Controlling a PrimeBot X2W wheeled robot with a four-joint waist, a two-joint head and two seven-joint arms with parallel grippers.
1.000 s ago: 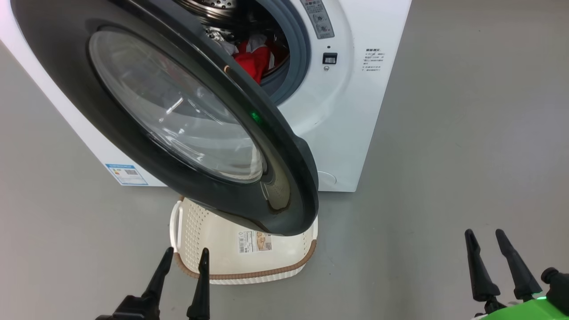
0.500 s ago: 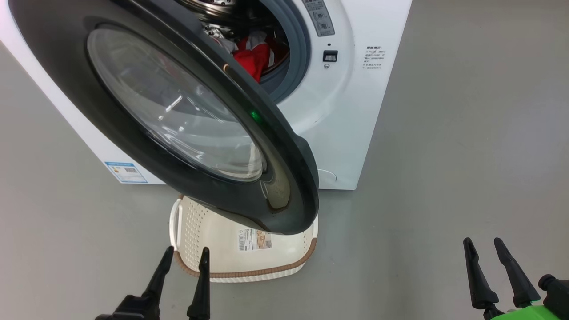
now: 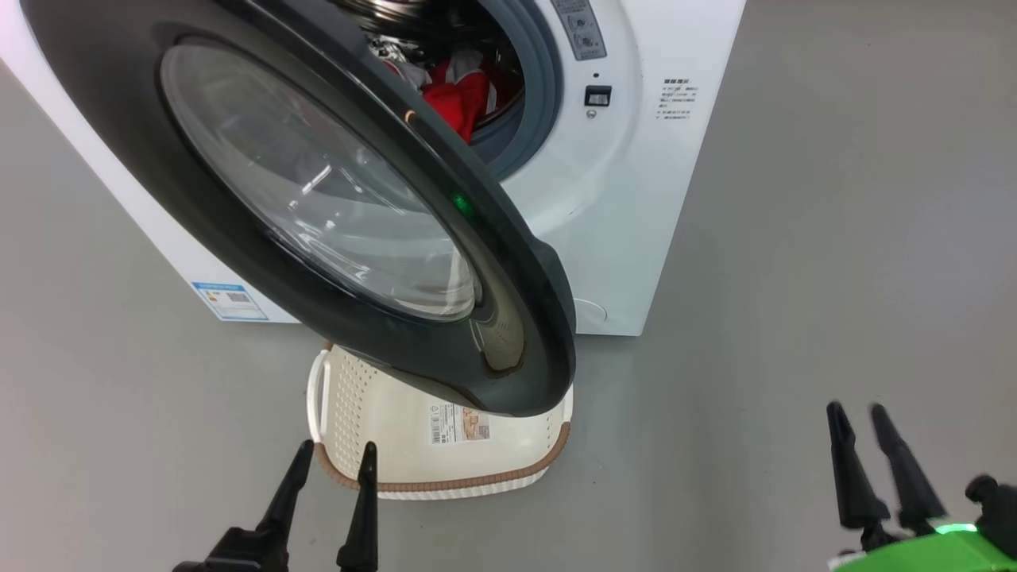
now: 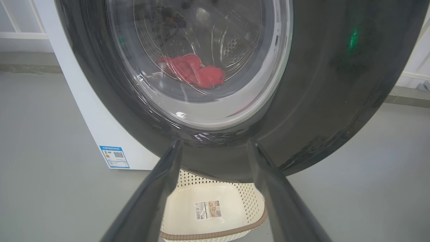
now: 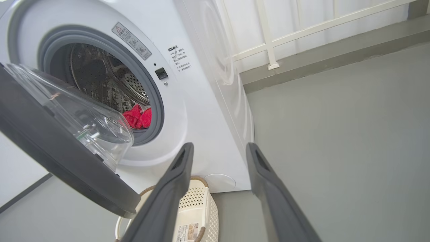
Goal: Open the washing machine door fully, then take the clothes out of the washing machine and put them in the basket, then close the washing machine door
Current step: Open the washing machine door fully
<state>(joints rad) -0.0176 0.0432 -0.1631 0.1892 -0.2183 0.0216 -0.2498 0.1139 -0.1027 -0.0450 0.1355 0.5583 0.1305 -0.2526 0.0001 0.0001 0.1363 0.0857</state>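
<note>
Washing machine door [image 3: 318, 183] ahead of left gripper [image 3: 336, 449] — jaws spread, empty

The washing machine [image 3: 620, 238] bears a blue label [image 3: 229, 301], the basket [image 3: 349, 397] a barcode label [image 3: 458, 423], both illegibly small.

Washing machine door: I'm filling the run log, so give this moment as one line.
door: partly open; clothes: in drum; basket: empty, below door; left gripper: open; right gripper: open
</note>
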